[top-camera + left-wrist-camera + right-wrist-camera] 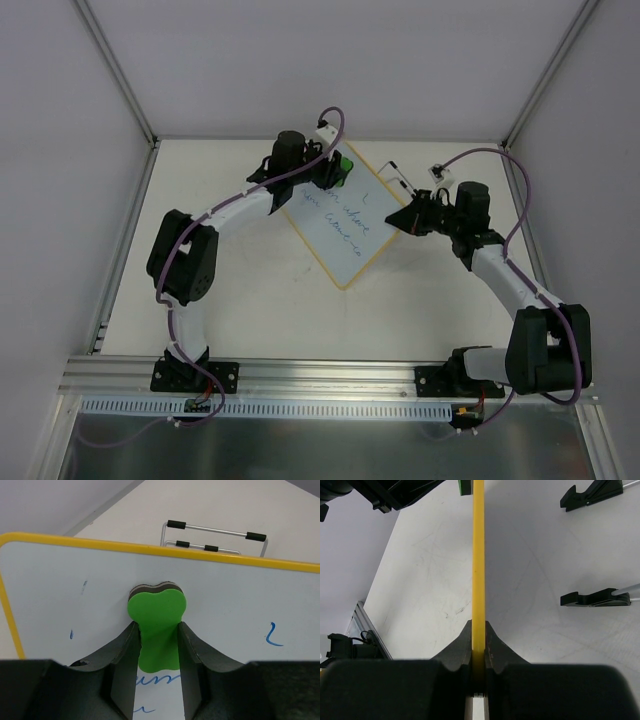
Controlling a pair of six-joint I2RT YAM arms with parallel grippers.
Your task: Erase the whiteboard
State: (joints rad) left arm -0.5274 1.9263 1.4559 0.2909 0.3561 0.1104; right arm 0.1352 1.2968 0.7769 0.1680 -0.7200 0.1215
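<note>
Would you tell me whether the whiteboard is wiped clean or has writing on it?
Not clean: blue handwriting shows on the whiteboard, around the green eraser in the left wrist view.

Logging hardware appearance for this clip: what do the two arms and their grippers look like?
The left arm and right arm have white links between bulky black joint housings, on black base plates. A purple cable runs along each. The left gripper and right gripper have matte black tapered fingers.

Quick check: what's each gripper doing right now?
Left gripper: closed on the green eraser, which sits against the whiteboard.
Right gripper: closed on the whiteboard's yellow edge.
</note>
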